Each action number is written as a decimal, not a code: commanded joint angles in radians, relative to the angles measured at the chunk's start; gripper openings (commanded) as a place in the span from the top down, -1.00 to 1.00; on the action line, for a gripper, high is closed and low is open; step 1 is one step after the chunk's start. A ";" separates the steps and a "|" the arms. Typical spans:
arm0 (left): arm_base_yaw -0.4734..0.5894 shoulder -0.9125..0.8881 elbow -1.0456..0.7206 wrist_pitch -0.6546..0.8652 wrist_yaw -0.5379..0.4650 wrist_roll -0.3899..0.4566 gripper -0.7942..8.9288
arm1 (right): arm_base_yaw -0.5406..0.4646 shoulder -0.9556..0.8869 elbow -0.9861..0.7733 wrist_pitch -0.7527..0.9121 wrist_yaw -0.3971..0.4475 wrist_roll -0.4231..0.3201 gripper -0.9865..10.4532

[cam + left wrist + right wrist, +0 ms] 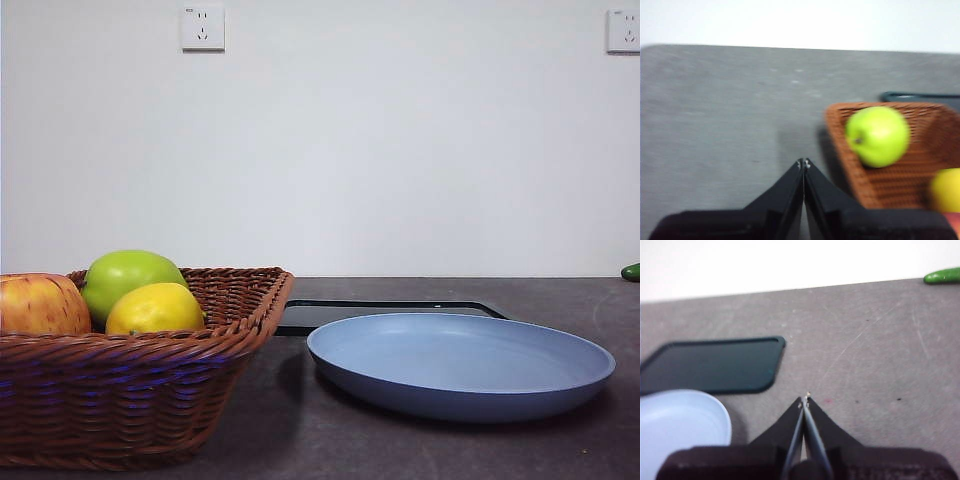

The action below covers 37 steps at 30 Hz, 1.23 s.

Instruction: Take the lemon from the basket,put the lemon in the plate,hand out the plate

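The yellow lemon [155,309] lies in the brown wicker basket [140,385] at the front left, beside a green apple [130,275] and a red-yellow apple [40,305]. The empty light-blue plate [460,365] sits right of the basket. In the left wrist view my left gripper [803,163] is shut and empty above the bare table, beside the basket [880,185], with the green apple [878,136] and the lemon's edge [945,190] in sight. My right gripper [804,401] is shut and empty over the table, beside the plate [680,425]. Neither gripper shows in the front view.
A flat black tray [390,312] lies behind the plate; it also shows in the right wrist view [715,365]. A small green object [631,271] lies at the far right table edge, also seen in the right wrist view [942,275]. A white wall stands behind.
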 commanded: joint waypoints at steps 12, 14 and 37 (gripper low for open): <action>0.002 -0.002 0.016 0.022 0.259 -0.301 0.82 | 0.000 0.002 0.026 0.045 -0.095 0.502 0.82; 0.002 -0.002 0.049 -0.032 0.250 -0.307 0.82 | 0.000 0.004 0.072 0.008 -0.105 0.521 0.82; 0.000 0.650 0.696 -0.345 0.418 -0.071 0.82 | 0.000 0.575 0.747 -0.561 -0.180 0.150 0.82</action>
